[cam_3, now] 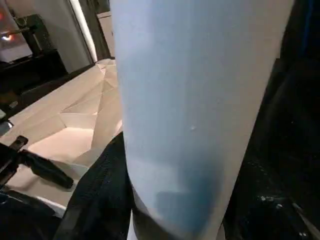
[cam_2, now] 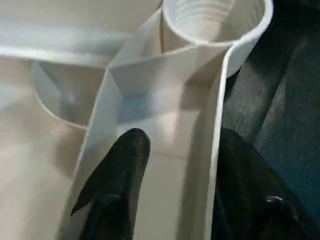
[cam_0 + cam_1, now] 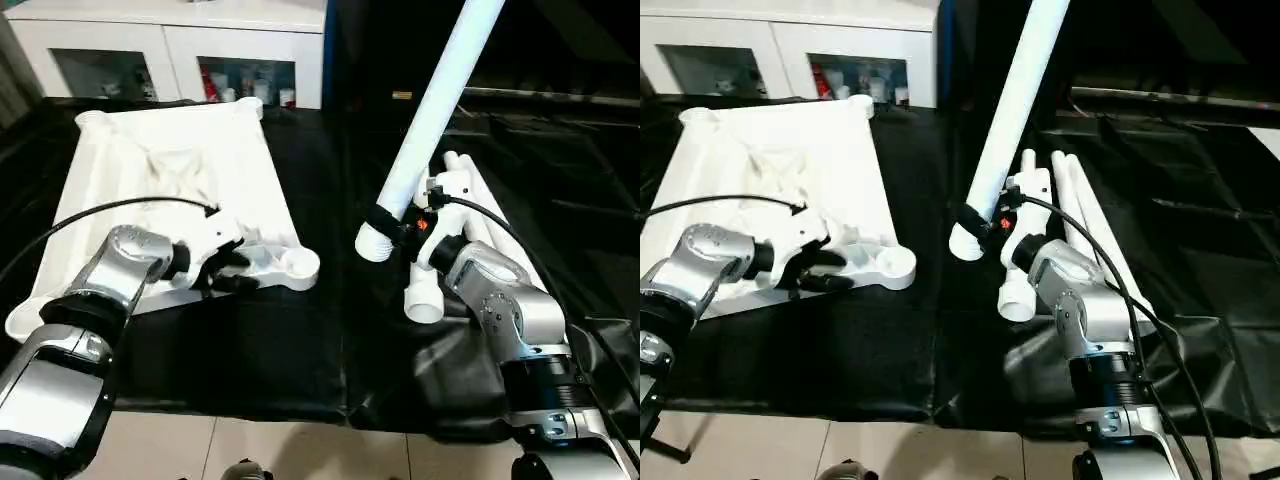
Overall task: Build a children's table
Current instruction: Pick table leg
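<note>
The right hand (image 3: 385, 228) is closed around 1 white leg (image 3: 432, 115), near its flared end, and the leg rises tilted above it. The left hand (image 3: 232, 270) grips the edge wall of the upside-down tabletop (image 3: 170, 170), just beside a round corner socket (image 3: 297, 265). More legs (image 3: 1080, 215) lie on the black desk (image 3: 300, 350) under the right hand.

**Where your four cameras sit**

Your two head views look forward and down from slightly offset spots, sharing the black-covered work surface (image 3: 300, 350), the tabletop (image 3: 180, 170) and both forearms. Your left wrist view looks along its fingers (image 2: 120, 170), very close to the tabletop's corner socket (image 2: 215, 20). Your right wrist view sits pressed near a leg (image 1: 195, 100), the tabletop visible behind it.
</note>
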